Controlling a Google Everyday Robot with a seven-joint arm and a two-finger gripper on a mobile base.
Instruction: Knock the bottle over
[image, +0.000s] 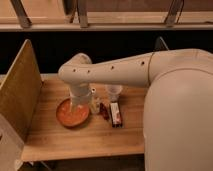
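Note:
The bottle is small and slim, with a pale yellowish body and a white cap. It stands upright on the wooden table, just right of the orange bowl. My arm reaches in from the right, bends at the elbow and comes down over the bowl's right half. The gripper is at the end of that downward part, just left of the bottle and very close to it. I cannot tell whether it touches the bottle.
A clear plastic cup stands right of the bottle. A flat red-and-white rectangular item and a small dark red object lie in front of the cup. A tan divider panel walls off the table's left side. My white body fills the right.

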